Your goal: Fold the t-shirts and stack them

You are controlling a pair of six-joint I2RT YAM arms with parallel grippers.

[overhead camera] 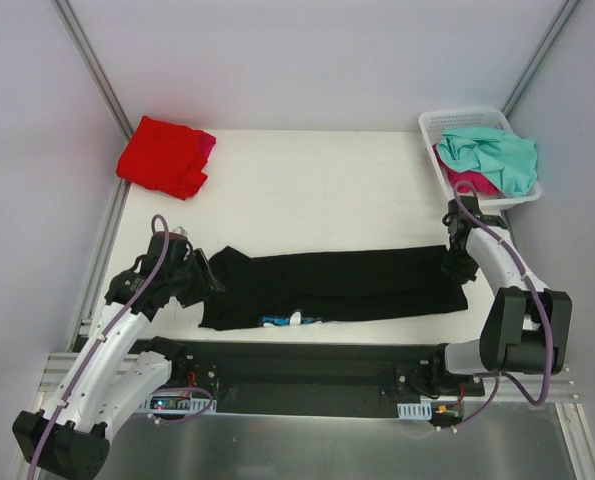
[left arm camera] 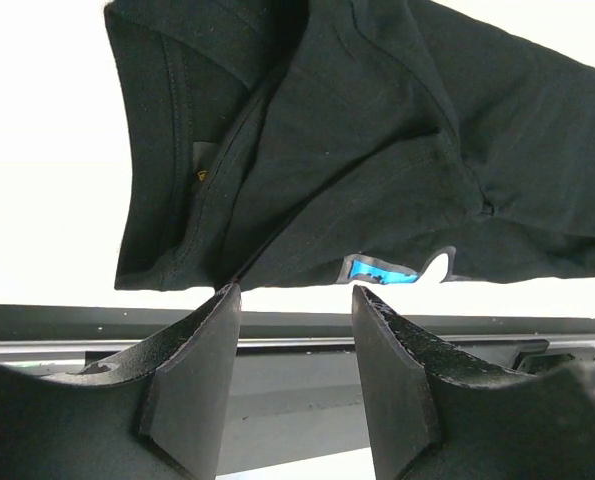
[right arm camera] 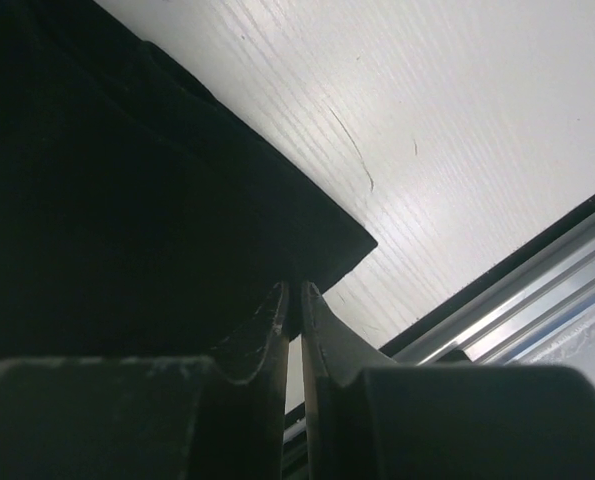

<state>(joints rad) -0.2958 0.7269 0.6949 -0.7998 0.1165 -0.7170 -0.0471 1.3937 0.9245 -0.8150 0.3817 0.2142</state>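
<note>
In the top view, the left arm is seen reaching forward from its base and bent inward, so that the left gripper [overhead camera: 199, 275] is brought low at the left end of the black t-shirt [overhead camera: 347, 285]. The right arm is folded back over its base, with the right gripper [overhead camera: 455, 262] held above the shirt's right end. The black shirt is laid as a long narrow band near the front edge of the table [overhead camera: 307, 190], its long axis running left to right between the two grippers. A red t-shirt [overhead camera: 162, 155] is placed at the far left corner, and a teal t-shirt [overhead camera: 492, 155] is heaped in the white basket [overhead camera: 457, 120] at the far right.

In the left wrist view, the left gripper [left arm camera: 295, 292] is seen with its jaws parted and nothing between them; the fingertips are held just short of the black t-shirt [left arm camera: 357, 150]. The collar end is turned toward this gripper, and a small blue print [left arm camera: 377, 270] is shown at the near edge.

In the right wrist view, the right gripper [right arm camera: 290, 290] is seen with its jaws almost together, only a thin slit being left. A corner of the black t-shirt [right arm camera: 107, 200] is met at the tips; whether it is pinched cannot be told.
</note>
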